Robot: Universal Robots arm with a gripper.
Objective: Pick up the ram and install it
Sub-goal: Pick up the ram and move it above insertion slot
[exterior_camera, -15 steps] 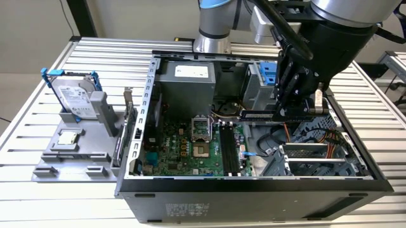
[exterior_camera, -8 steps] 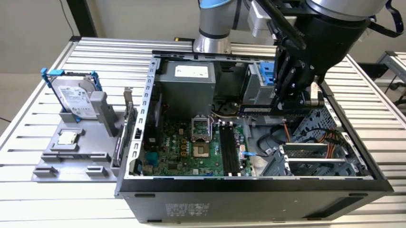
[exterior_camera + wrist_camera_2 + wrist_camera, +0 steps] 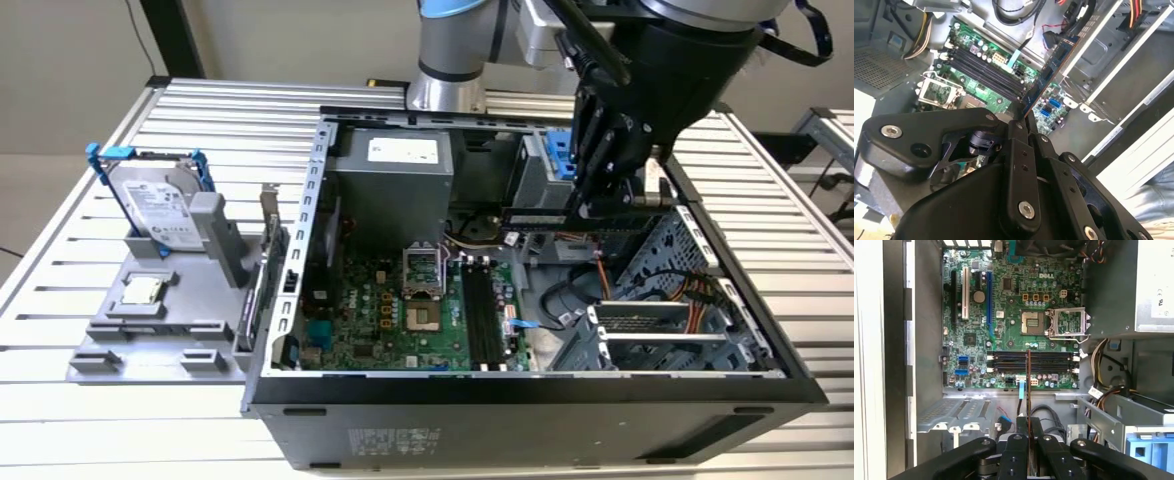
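Ribbed aluminium table with an open black computer case on it.
Exterior view: black gripper hangs inside the case. Second wrist view: jaws pinch one end of the slim dark circuit-board ram above the green motherboard. First wrist view: ram edge-on over the long black memory slots.

We see bright, even light; the slatted worktop glares pale toward nine o'clock in the exterior view, while the computer case lies shadowed inside.
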